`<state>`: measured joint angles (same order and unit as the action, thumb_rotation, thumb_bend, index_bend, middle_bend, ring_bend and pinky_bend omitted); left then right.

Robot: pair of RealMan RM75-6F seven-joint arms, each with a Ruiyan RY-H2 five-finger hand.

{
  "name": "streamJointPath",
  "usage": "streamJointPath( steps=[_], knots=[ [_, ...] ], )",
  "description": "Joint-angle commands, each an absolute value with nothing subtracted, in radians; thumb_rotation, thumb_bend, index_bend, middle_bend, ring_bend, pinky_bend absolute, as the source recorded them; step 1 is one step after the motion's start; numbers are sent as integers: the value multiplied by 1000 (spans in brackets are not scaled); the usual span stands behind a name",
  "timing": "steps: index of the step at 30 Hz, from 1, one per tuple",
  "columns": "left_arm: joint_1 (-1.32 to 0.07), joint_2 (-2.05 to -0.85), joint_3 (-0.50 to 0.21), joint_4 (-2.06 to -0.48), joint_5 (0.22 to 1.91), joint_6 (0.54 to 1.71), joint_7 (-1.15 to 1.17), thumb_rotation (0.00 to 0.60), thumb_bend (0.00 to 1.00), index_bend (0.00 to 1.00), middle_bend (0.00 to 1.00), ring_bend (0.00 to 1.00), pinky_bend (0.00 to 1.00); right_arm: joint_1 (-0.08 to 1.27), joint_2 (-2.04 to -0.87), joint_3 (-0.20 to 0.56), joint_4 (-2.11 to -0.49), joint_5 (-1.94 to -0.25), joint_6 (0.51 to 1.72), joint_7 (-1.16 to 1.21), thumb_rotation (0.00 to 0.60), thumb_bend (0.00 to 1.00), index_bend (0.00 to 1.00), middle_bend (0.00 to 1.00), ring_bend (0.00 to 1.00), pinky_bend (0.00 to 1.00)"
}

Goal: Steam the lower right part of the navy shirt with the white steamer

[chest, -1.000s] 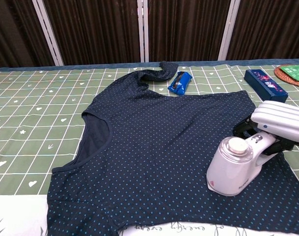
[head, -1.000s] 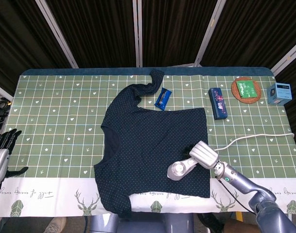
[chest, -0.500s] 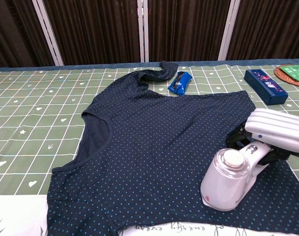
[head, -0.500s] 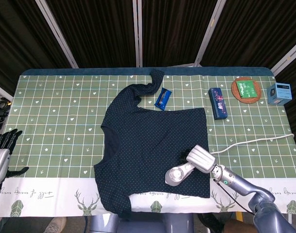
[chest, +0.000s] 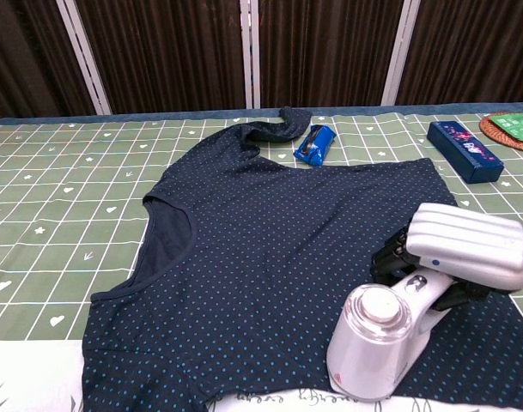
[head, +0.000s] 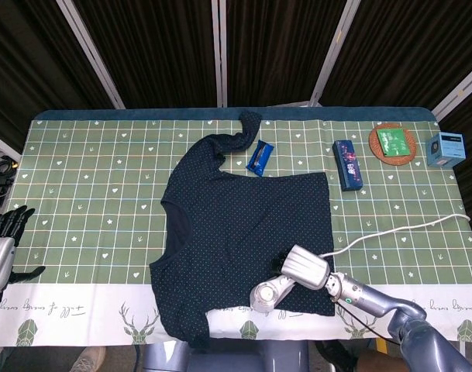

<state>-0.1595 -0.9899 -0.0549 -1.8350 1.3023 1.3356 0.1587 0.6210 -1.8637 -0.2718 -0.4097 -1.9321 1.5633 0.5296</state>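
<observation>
The green checked tabletop (head: 96,194) lies under me. Nearest, my right hand (chest: 467,249) has its fingers (chest: 390,257) clamped on the white steamer (chest: 373,343), pressed on the navy shirt (chest: 278,240) near its lower right hem. My left hand (head: 3,240) rests off the edge, fingers apart, empty.

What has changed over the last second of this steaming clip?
The right hand, gripping the white steamer, slid it toward the near edge and leftward along the navy shirt's lower right part. The cord trailed after it. The shirt, the left hand and the other table items stayed put.
</observation>
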Motion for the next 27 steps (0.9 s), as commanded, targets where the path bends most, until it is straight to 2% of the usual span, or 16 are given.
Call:
streamJointPath(
  steps=[1, 16, 27],
  knots=[
    [-160, -990, -54, -1835, 1303, 1335, 159, 600, 0, 0, 0, 0, 0, 613, -1851, -260, -397, -1910, 1538, 540, 600, 819, 827, 680, 672, 895],
    [-163, -999, -51, -1836, 1301, 1331, 176, 600, 0, 0, 0, 0, 0, 531, -1806, -230, -243, -1829, 1453, 619, 600, 820, 827, 680, 672, 895],
    [-166, -1000, -50, -1835, 1302, 1327, 177, 600, 0, 0, 0, 0, 0, 519, -1798, -213, -218, -1804, 1447, 667, 600, 820, 827, 680, 672, 895]
  ],
)
